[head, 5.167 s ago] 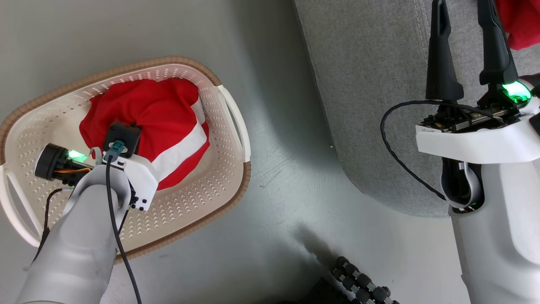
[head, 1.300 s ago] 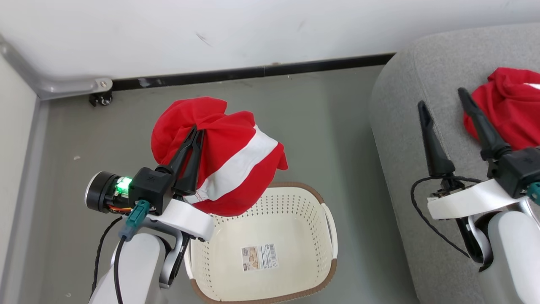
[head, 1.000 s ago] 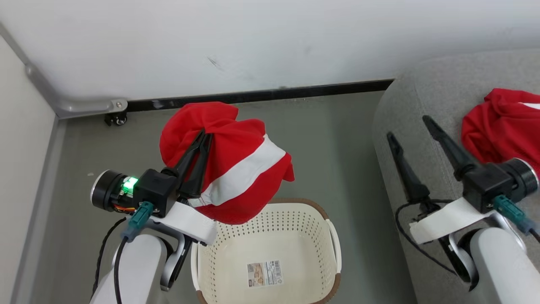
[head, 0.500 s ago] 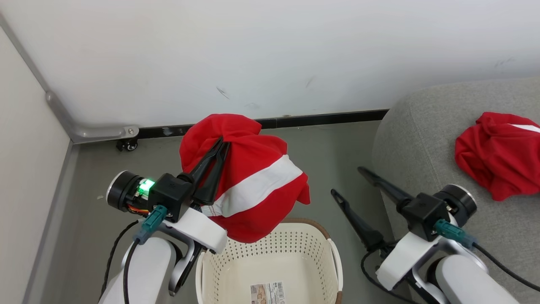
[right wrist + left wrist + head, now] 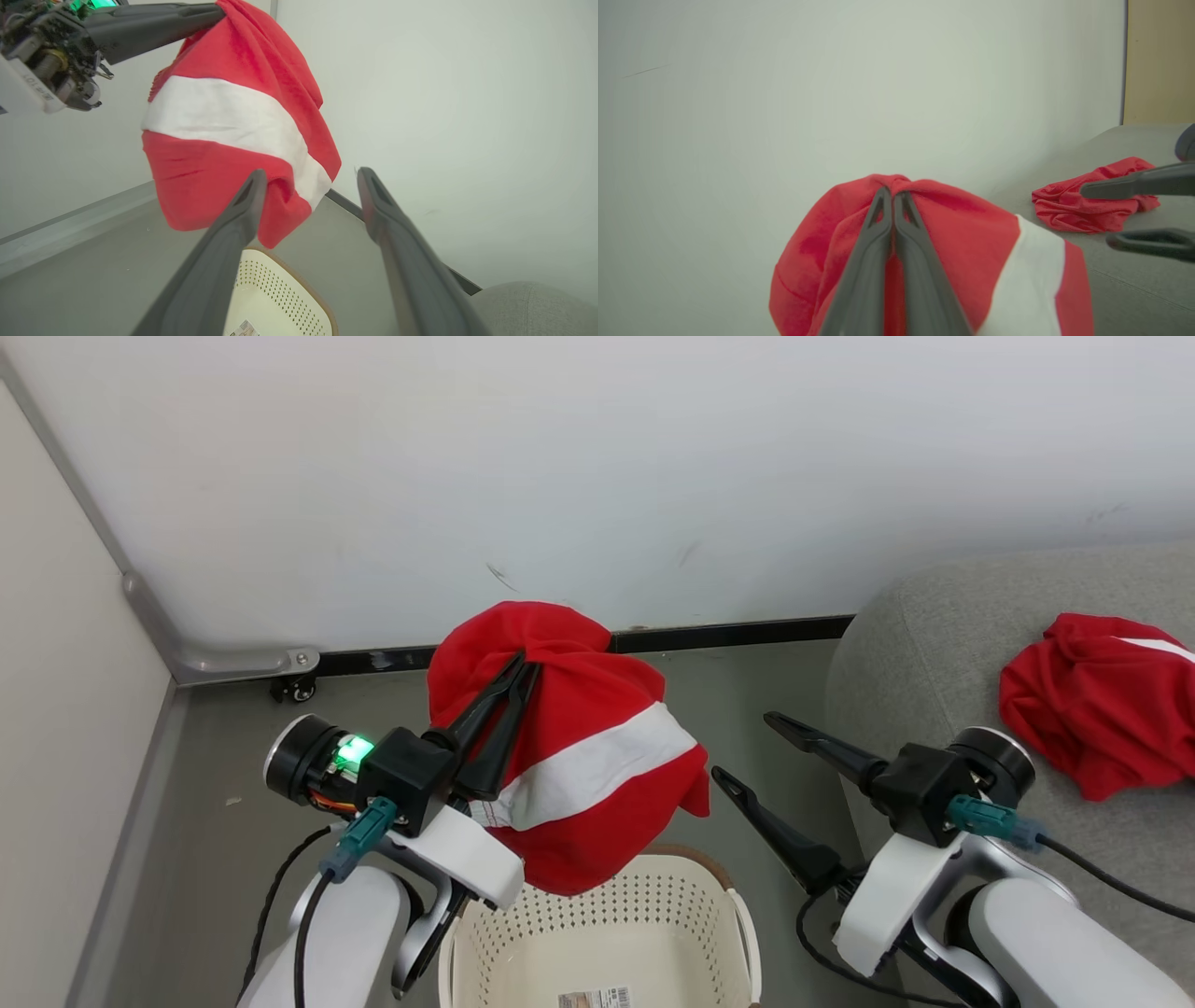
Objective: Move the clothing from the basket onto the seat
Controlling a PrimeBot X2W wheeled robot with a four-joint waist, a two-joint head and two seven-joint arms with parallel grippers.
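- Two red garments are in the scene. The held garment [image 5: 597, 775] hangs in the air from the left end effector [image 5: 526, 663], and the second garment [image 5: 1083, 709] lies crumpled on the seat [image 5: 934, 644].
- Left end effector: its two dark fingers are pressed together on a bunch of red cloth at the top of the garment. The rest droops down from this pinch, with a white band running slantwise across it.
- Right end effector [image 5: 744, 745]: its fingers stand wide apart and hold nothing. They point toward the lower right edge of the held garment and are near it; whether one finger touches the cloth cannot be told.
- Deciding relation: the seat lies to the robot's right of the held garment, and the right end effector stands between the two. The held garment is above the far part of the basket [image 5: 635, 915] and free of it, with its long axis going down from the pinch.
- Nearer arm: the right arm is closer to the seat. The left arm carries the cloth, so it must probably cross to the right or give the cloth to the open fingers.
- Basket: no cloth is seen in the part that shows, so this garment is probably the last one.
- Surface and room: the basket stands on a grey floor [image 5: 747, 681] beside the seat, in a corner under a pale wall [image 5: 560, 476]. The woven grey top of the seat has free room beside the second garment.
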